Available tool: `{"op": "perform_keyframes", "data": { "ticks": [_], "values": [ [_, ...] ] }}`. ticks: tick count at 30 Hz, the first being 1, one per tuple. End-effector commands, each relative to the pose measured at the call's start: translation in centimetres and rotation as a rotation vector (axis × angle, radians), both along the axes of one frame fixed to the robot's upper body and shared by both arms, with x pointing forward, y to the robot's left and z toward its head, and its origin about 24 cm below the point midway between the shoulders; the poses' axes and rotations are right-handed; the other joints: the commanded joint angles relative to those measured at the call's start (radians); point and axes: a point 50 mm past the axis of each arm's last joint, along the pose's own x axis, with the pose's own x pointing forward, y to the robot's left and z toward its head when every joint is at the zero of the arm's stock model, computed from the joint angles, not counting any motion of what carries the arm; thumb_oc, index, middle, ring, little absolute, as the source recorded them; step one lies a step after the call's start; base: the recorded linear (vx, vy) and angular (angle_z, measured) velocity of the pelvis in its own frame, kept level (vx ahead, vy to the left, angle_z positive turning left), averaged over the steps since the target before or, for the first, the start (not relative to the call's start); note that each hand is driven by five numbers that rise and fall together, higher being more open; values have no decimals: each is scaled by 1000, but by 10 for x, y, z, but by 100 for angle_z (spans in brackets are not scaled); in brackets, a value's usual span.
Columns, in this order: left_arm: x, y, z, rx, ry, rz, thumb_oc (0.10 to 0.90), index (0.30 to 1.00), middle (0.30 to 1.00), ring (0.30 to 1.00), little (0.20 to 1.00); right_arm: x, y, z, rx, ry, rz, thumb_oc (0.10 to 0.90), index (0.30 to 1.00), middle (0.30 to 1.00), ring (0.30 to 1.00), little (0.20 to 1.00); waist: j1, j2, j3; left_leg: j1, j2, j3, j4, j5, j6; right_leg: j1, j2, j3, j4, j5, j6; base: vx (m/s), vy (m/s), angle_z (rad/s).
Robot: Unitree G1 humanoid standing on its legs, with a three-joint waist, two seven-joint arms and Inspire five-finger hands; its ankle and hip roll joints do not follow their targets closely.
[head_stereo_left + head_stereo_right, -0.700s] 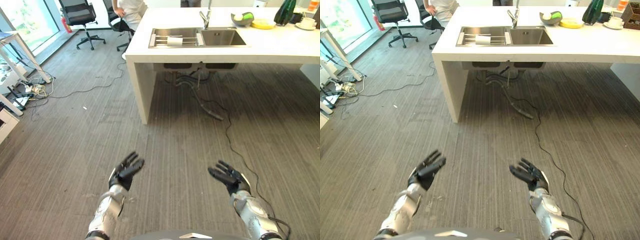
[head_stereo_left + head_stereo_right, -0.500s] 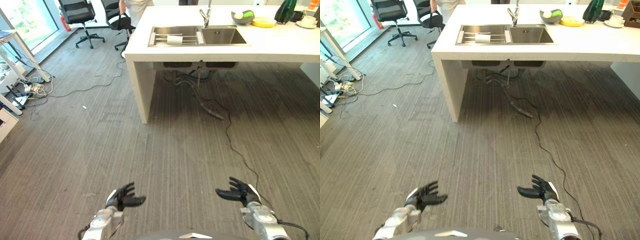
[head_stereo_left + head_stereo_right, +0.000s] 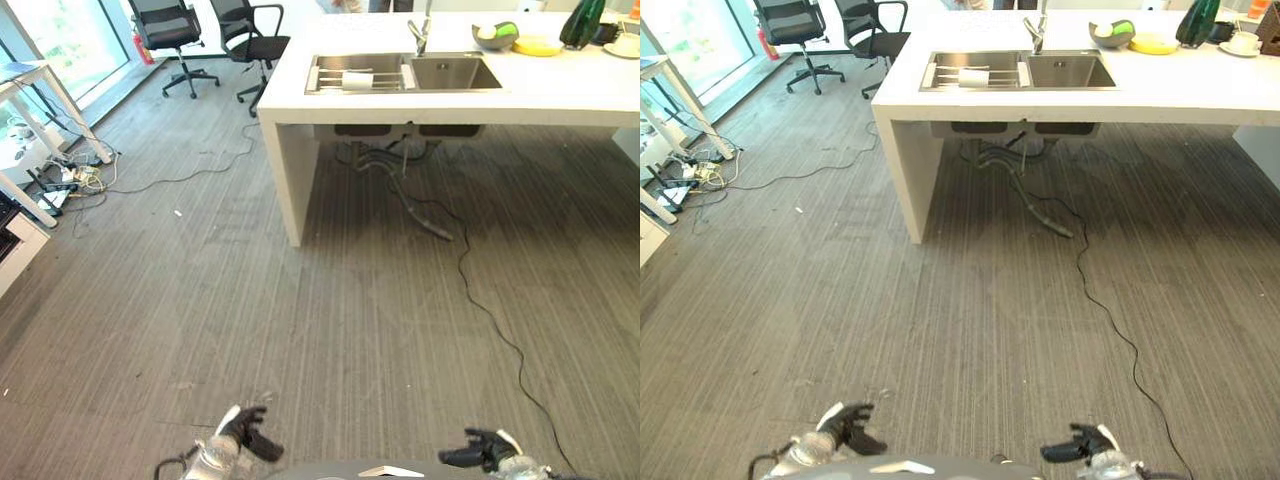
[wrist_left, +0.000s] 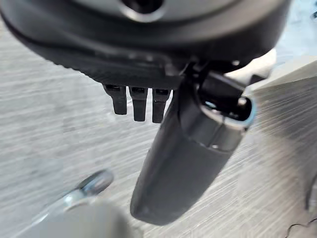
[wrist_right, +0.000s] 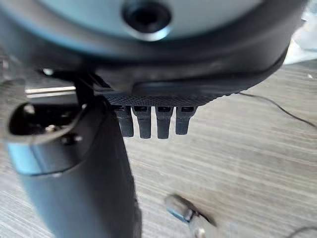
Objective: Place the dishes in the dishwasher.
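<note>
Across the carpeted floor [image 3: 200, 300] from the robot stands the white desk [image 3: 560, 95], and the task's dishes sit on it, well apart from both hands: a grey bowl [image 3: 494, 37] holding something green and a yellow plate [image 3: 540, 45] just beyond the sink [image 3: 455, 72], a cup on a saucer [image 3: 624, 45] toward the desk's far right end, and a pale item on the rack [image 3: 360, 78] in the sink's left basin. No dishwasher can be made out. The left hand [image 3: 245, 434] and right hand [image 3: 484, 452] hang low, far from the desk, each with fingers relaxed and straight and holding nothing. The step in hand looks like the approach: the robot would do well to walk squarely up to the desk beside the sink, minding the cable [image 3: 480, 300] trailing over the floor from under the desk, before reaching for a dish. No label or writing is readable.
</note>
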Motion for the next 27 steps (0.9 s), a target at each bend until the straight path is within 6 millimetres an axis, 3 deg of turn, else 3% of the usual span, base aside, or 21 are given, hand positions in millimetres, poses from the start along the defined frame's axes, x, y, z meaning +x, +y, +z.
{"op": "perform_keyframes", "data": {
  "ticks": [1,6,15,20,24,26,27],
  "values": [
    [3,5,-1,14,28,-10,800,900,900,900,900,15,0,2,34,-43,-73,800,900,900,900,900,12,-64,-34,-40,14,12,-8,0,-42,0,-99,-13,12,-23,88,0,0,0],
    [-26,3,-10,-27,145,108,800,900,900,900,900,-11,6,-6,61,41,-149,800,900,900,900,900,8,-65,-40,-38,16,9,-8,1,-42,1,-96,-13,12,-26,84,0,0,0],
    [-46,-11,-16,-103,226,183,800,900,900,900,900,-31,32,-16,136,117,-164,800,900,900,900,900,10,-65,-45,-43,15,6,-8,1,-40,-4,-95,-15,12,-23,82,0,0,0],
    [-45,-18,-16,-111,235,141,800,900,900,900,900,-32,46,-19,168,146,-100,800,900,900,900,900,9,-64,-44,-42,11,13,-8,-3,-35,-5,-100,-15,12,-22,86,7,13,0],
    [-42,-20,-16,-122,238,137,800,900,900,900,900,-28,44,-18,156,152,-71,800,900,900,900,900,8,-61,-43,-43,3,22,-8,-12,-28,-13,-109,-12,12,-17,94,13,81,-5],
    [-22,-20,-13,-150,179,189,800,900,900,900,900,-9,36,-14,139,113,-78,800,900,900,900,900,8,-59,-37,-53,-12,28,-8,-19,-17,-27,-125,-3,12,0,104,-13,103,-15],
    [-22,-20,-13,-150,179,189,800,900,900,900,900,-9,36,-14,139,113,-78,800,900,900,900,900,8,-59,-37,-53,-12,28,-8,-19,-17,-27,-125,-3,12,0,104,-17,129,-21]
  ]
}}
